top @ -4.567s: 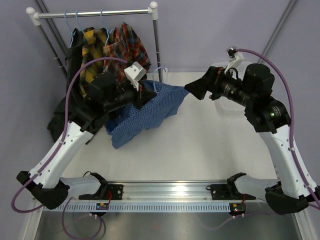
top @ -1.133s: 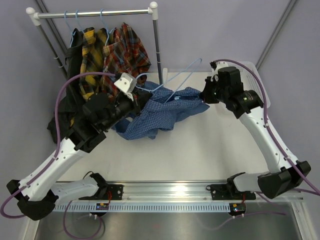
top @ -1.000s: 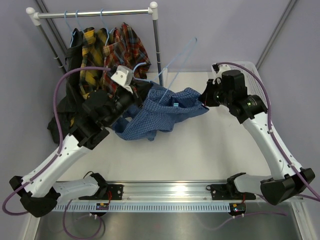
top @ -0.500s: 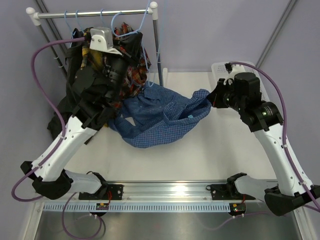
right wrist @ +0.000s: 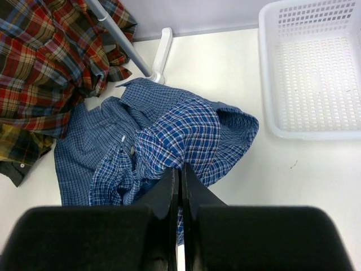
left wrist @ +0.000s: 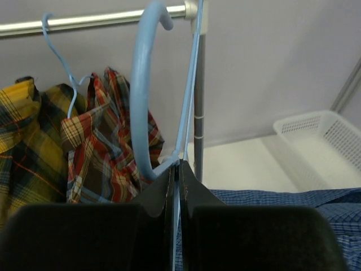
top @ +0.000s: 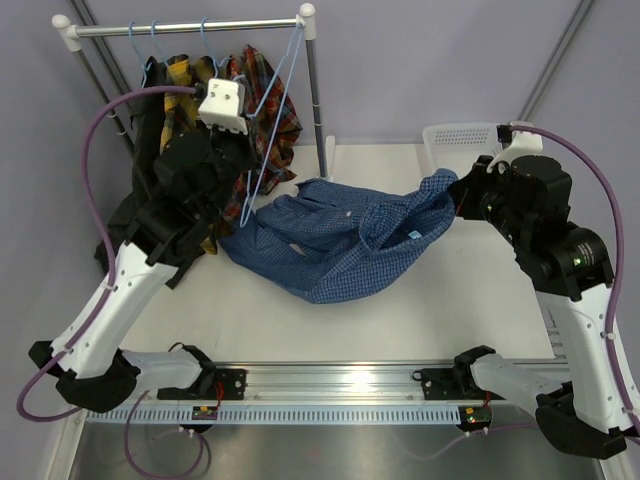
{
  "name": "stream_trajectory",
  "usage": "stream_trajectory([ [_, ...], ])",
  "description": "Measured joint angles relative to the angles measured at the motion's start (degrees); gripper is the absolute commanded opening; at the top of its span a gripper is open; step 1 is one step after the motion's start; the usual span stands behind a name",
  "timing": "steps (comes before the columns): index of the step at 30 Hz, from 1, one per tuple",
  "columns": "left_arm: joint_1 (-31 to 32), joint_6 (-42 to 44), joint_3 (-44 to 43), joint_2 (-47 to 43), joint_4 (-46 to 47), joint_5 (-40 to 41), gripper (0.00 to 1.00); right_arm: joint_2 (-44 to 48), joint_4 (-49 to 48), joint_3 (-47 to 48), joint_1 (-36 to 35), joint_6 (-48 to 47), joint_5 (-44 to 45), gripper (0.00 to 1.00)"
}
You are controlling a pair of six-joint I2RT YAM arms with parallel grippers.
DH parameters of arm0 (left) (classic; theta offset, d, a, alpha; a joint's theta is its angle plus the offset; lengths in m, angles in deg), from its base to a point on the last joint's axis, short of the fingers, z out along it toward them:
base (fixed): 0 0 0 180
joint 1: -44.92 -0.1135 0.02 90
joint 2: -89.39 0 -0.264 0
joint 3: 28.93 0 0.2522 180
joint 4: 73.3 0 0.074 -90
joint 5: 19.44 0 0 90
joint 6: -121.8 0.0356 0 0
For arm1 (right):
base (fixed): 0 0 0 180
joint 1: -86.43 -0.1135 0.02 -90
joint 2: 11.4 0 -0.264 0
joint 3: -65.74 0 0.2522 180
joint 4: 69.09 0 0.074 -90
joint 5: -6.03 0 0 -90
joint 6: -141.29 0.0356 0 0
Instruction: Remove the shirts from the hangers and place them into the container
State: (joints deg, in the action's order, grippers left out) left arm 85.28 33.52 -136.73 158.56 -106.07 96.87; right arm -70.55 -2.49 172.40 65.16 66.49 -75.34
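White table (top: pixel 450 310) carries the blue shirt (top: pixel 340 250), which lies spread between your two arms, off its hanger and just short of the basket (top: pixel 448 133). Your right gripper (right wrist: pixel 179 172) is closed tight on a bunched fold at the shirt's right edge and holds it raised. Only the right wrist view shows that pinch, because cloth hides the fingertips from above. Your left gripper (left wrist: pixel 176 172) is clamped on the bare hanger (left wrist: pixel 140 96) at its neck, clearest in the left wrist view. From above, one hanger corner reaches up beside the right end of the rail (top: pixel 190 25); you cannot tell whether they touch. The red plaid shirt (top: pixel 275 95), yellow plaid shirt (top: pixel 180 80) and black shirt (top: pixel 125 215) hang on the rail.
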Motion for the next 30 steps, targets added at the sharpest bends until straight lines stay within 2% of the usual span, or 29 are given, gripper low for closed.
stream_trajectory([
  [6, -9.7, -2.8, -2.2, 7.5, -6.8, -7.0, 0.0, 0.3, 0.2, -2.4, 0.0, 0.0, -0.3, 0.0],
  [12, -17.8, -3.9, -13.9, 18.8, -9.0, -16.0, 0.0, 2.3, -0.7, -5.9, 0.0, 0.2, -1.7, 0.0],
  [21, -21.9, -3.6, -31.9, 32.8, -7.6, -25.2, 0.0, 5.3, -3.0, -10.0, 0.0, 1.2, -3.9, 0.0],
  [30, -25.5, -3.7, -32.7, 39.3, -3.1, -27.5, 0.0, 6.4, -5.0, -12.5, 0.0, 1.7, -5.8, 0.0],
])
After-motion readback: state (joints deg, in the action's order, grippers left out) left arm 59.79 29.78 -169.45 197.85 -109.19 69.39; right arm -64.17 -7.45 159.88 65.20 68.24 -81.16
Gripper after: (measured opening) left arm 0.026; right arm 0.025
